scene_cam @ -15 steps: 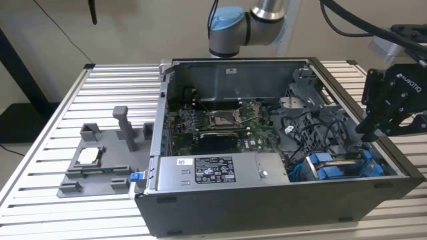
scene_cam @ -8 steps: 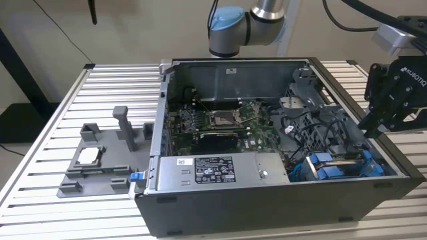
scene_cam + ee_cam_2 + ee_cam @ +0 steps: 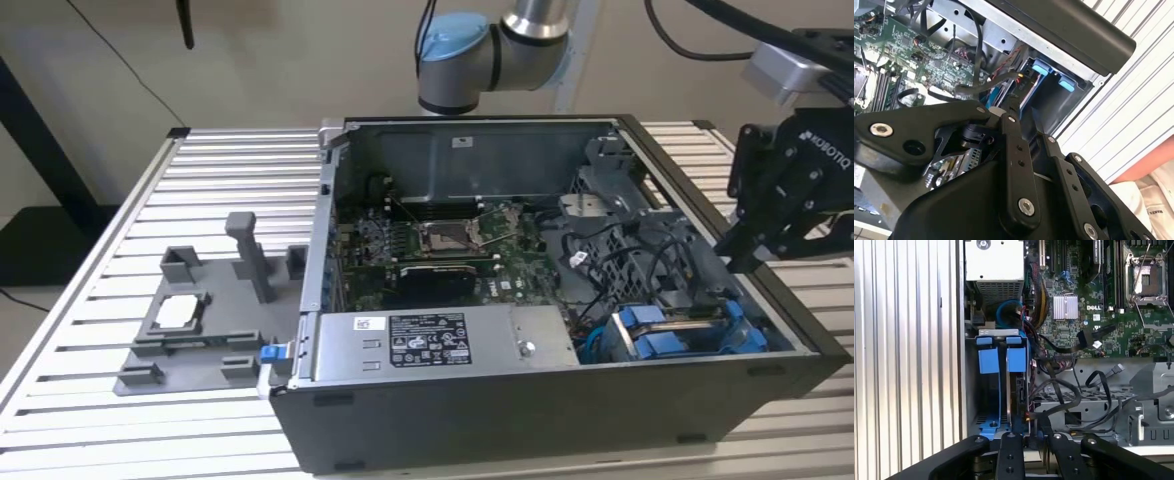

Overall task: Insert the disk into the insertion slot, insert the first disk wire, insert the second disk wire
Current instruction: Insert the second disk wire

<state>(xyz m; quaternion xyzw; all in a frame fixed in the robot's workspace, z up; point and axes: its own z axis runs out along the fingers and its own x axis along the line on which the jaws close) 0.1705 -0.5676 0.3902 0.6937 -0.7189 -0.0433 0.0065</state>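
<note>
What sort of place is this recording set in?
Likely a robotics lab test bench: an open desktop computer case on a slatted aluminium table, a grey fixture plate beside it, and a robot arm.

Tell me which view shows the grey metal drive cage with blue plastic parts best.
The first wrist view: it looks straight into the grey metal drive cage, with both blue tabs plain. The exterior view shows it obliquely; the second wrist view catches two blue tabs at an angle.
</note>
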